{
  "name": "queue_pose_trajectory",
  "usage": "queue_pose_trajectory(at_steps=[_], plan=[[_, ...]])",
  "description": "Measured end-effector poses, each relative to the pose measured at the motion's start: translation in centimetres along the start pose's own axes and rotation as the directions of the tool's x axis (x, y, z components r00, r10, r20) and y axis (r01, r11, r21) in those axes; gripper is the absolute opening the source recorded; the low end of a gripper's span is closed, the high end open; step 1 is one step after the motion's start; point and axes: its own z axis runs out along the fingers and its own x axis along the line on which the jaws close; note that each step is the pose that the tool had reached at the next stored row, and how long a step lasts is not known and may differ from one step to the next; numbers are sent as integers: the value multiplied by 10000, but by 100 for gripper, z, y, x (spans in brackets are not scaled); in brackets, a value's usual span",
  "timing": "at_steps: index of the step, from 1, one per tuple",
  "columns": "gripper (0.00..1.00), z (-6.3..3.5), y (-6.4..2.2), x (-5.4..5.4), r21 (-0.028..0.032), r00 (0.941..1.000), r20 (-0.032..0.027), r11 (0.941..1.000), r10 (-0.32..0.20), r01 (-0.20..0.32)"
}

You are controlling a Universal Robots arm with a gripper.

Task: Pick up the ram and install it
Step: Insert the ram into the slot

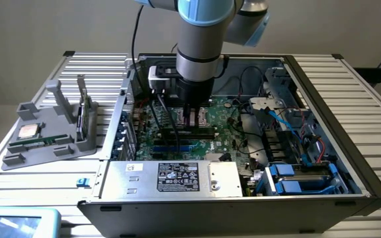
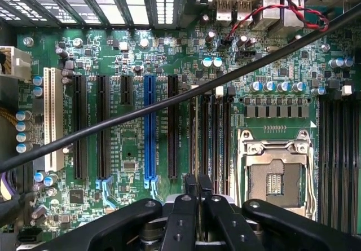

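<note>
Gripper down inside the case, ram away in the holder

Gripper (image 1: 188, 121) (image 2: 197, 184) hovers low over the motherboard (image 2: 131, 149), fingers drawn together. The green ram (image 1: 37, 143) lies in the grey holder (image 1: 18, 159) on the worktop (image 1: 97, 62), well apart at the exterior view's left.

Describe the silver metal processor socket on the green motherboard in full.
The silver metal processor socket is a square frame of bright metal lying flat on the green motherboard. Its window shows a dark, bare contact field with no chip seated. Long black slots flank it on two sides; nothing touches it.
</note>
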Motion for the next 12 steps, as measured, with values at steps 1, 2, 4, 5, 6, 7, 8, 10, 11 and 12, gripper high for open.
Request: queue_pose_trajectory(at_steps=[1,2,4,5,6,7,8,10,11,12], plan=[[11,0,1,0,0,10000,-1,10000,0,0],[11,0,1,0,0,10000,0,10000,0,0],[11,0,0,0,0,10000,0,10000,19,-19],[11,0,0,0,2,10000,2,10000,38,-38],[11,0,0,0,3,10000,3,10000,56,-56],[11,0,0,0,3,10000,3,10000,58,-58],[11,0,0,0,3,10000,3,10000,58,-58],[11,0,-1,0,3,10000,3,10000,58,-58],[11,0,-2,0,3,10000,3,10000,58,-58],[11,0,-2,-2,3,10000,3,10000,58,-58]])
